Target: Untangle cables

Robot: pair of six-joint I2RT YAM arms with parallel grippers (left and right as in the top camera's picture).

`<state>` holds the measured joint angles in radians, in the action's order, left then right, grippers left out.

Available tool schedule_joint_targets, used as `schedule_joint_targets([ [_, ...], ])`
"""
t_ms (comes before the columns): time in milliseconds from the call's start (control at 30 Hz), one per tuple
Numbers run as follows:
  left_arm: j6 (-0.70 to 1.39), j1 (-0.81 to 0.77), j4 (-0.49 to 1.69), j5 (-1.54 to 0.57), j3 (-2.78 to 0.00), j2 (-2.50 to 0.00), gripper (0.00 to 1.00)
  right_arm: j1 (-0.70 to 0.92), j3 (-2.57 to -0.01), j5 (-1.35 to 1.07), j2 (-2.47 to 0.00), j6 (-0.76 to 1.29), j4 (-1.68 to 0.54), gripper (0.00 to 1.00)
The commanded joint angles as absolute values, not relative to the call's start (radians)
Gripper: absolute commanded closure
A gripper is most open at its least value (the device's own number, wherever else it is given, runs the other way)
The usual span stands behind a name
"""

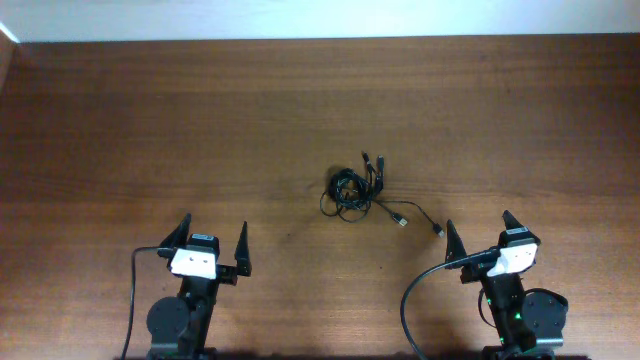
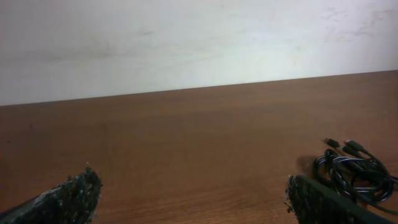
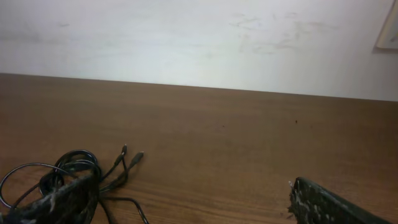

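Observation:
The cables lie in a tangled black bunch near the middle of the wooden table, with plug ends reaching up and down to the right. The bunch shows at the right edge of the left wrist view and at the lower left of the right wrist view. My left gripper is open and empty at the front left, well apart from the bunch. My right gripper is open and empty at the front right, close to the lower right plug end.
The wooden table runs to a white wall at the back. Black cables run from both grippers toward the front edge.

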<state>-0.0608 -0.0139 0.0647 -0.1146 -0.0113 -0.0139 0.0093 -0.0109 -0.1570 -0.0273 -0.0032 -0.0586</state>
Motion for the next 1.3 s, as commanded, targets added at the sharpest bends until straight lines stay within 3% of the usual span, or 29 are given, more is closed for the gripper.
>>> schedule_joint_targets([
  [0, -0.073, -0.020, 0.073, -0.107, -0.009, -0.007, 0.01, 0.013, -0.006, -0.152, -0.021, 0.000, -0.064, 0.01],
  [1167, -0.073, -0.020, 0.072, -0.107, -0.009, -0.007, 0.01, 0.013, -0.006, -0.153, -0.021, 0.000, -0.036, 0.01],
  [1267, -0.073, -0.019, 0.057, -0.112, -0.009, -0.007, 0.01, 0.013, -0.006, -0.235, -0.021, 0.000, -0.009, 0.01],
])
